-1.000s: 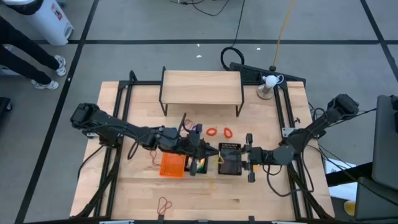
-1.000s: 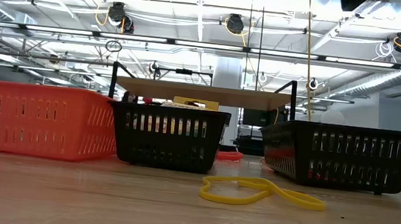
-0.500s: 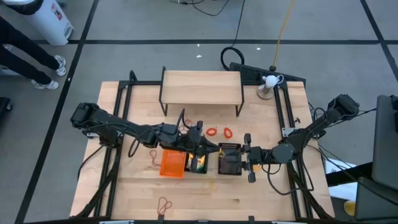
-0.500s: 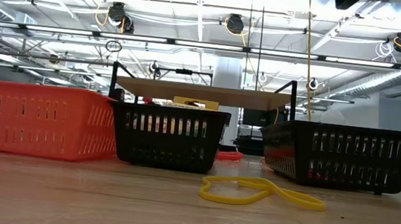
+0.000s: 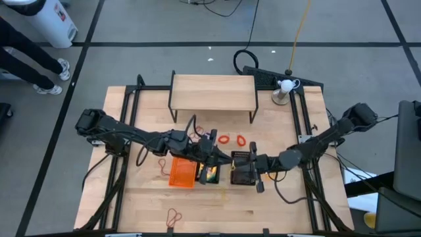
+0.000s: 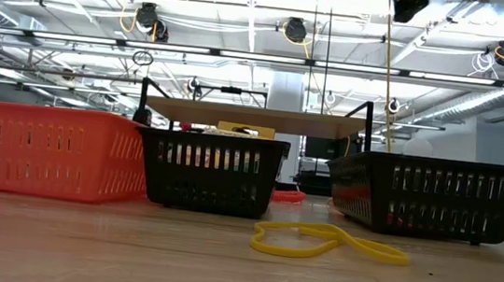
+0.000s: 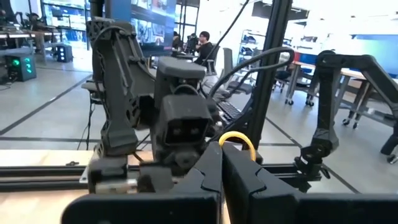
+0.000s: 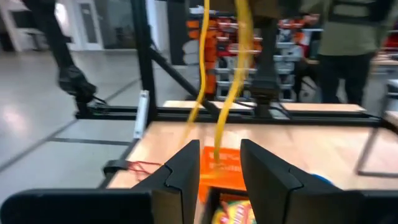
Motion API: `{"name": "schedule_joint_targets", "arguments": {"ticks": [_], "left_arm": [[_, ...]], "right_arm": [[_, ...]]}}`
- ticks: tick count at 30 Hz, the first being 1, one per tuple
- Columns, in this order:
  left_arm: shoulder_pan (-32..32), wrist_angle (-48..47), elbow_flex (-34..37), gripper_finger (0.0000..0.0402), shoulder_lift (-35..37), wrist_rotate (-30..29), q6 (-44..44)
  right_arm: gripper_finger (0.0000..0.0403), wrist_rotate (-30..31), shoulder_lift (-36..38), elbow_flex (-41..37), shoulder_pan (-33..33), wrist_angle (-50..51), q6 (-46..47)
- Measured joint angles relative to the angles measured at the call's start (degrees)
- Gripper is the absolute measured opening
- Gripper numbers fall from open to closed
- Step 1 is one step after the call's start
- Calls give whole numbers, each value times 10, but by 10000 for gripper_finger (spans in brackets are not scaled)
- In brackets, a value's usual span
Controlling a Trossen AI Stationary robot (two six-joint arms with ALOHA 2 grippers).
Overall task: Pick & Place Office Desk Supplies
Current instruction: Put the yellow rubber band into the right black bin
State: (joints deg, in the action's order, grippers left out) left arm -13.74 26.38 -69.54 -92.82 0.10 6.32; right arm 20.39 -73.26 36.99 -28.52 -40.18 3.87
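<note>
In the high view my left gripper (image 5: 220, 158) hovers over the middle black tray (image 5: 209, 172), which holds yellow-and-green crayon boxes (image 5: 212, 175). It is shut on a yellow rubber band (image 7: 238, 138). My right gripper (image 5: 252, 166) is open above the right black tray (image 5: 242, 171) and faces the left one. In the right wrist view the band's two strands (image 8: 203, 56) hang down in front of the open fingers (image 8: 214, 163); I cannot tell whether they touch. The orange tray (image 5: 182, 173) stands at the left of the row. My left gripper pinches the yellow rubber band between its two fingertips (image 7: 214, 163). A small arc of the loop (image 7: 238, 137) stands out just past the tips. The fingers reach level from the table's left. The band is lifted clear of the table and hangs in long strands (image 8: 238, 37).
Red and orange bands (image 5: 231, 139) lie on the table beyond the trays, near a wooden riser shelf (image 5: 213, 92). A red band (image 5: 161, 164) lies left of the orange tray. Another loop (image 6: 331, 241) lies near the near edge. People stand in the room behind.
My right gripper has moved toward the table's left, over the right black tray and closer to my left gripper. My left gripper has stayed in place, above the middle tray. The trays have stayed in place.
</note>
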Motion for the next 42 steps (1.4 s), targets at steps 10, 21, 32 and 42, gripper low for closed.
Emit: {"name": "schedule_joint_targets", "arguments": {"ticks": [10, 21, 32, 42], "left_arm": [[0, -13, 0, 0, 0, 1, -1], [0, -39, 0, 4, 1, -1, -2], [10, -50, 0, 20, 1, -1, -2], [10, -99, 0, 21, 1, -1, 3]], "right_arm": [[72, -21, -28, 0, 20, -28, 19], [2, 103, 8, 0, -22, 38, -28], [1, 257, 104, 0, -84, 207, 25], [0, 292, 117, 0, -91, 246, 45]]}}
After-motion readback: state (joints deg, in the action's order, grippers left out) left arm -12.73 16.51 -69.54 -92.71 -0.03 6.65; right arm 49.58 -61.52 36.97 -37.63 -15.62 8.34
